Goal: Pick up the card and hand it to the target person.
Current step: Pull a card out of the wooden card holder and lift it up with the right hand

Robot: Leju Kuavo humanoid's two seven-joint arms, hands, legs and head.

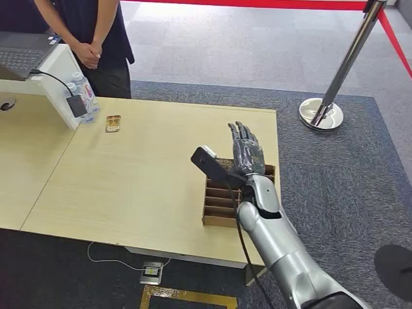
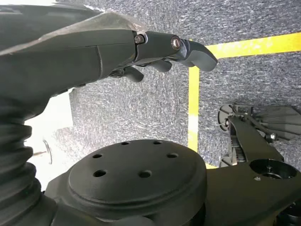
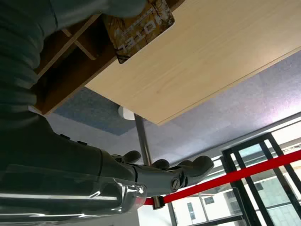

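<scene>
One card (image 3: 144, 23) is seen standing at the rack (image 1: 216, 206) on the worktop's (image 1: 145, 180) near right, just beside the thumb of the right hand (image 1: 248, 154), whose fingers are held straight and apart, nothing gripped, while the person (image 1: 92, 38) is placed far left.

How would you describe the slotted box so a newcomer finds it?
On the pale table, look at the near right edge, beneath the robot's right hand. The box is dark brown with narrow slots, unlike the flat card by the bottles.
</scene>
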